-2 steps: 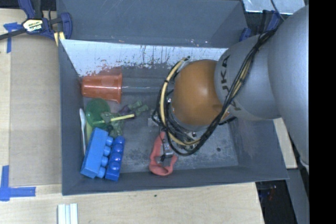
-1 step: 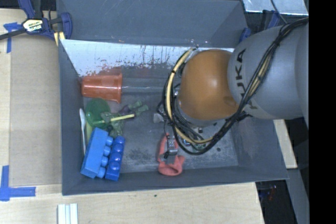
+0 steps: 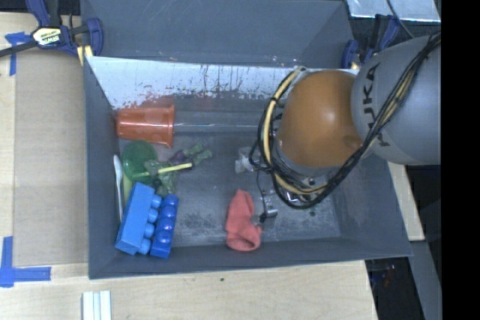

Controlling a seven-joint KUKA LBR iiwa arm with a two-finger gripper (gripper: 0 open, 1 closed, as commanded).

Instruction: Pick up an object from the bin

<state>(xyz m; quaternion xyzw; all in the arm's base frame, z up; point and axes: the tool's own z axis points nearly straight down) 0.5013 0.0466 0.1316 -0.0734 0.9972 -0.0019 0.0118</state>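
Overhead and slightly to one side, a grey metal bin point(image 3: 225, 34) with sloping sheet walls and a dull, scuffed floor holds a few small loose things. From the right a thick grey arm point(image 3: 401, 105) reaches in, its wrist capped by a smooth, glossy orange cover point(image 3: 319, 124) shaped like a dome and ringed by looping black and yellow cables point(image 3: 271, 133). Below the dome the bare metal gripper point(image 3: 261, 195) hangs low over the middle of the floor; the cover hides much of it, so I cannot tell how far open it is, and nothing can be seen held in it. Just beside its lower metal tip, close to touching, lies a pinkish-red lump point(image 3: 242, 221), soft-looking and rounded like bunched fabric or foam, on the floor near the front wall, a little right of centre. The other things sit well apart on the left side. An orange-red plastic cup point(image 3: 146, 124), slightly see-through, lies on its side near the back wall. In front of it is a rounded green thing point(image 3: 138, 160) with a thin yellow-green stick point(image 3: 174, 168) across it. In the front left corner rests a blue block point(image 3: 146, 219) of hard plastic, rectangular with round studs along one side, next to a narrow white strip point(image 3: 118, 185).
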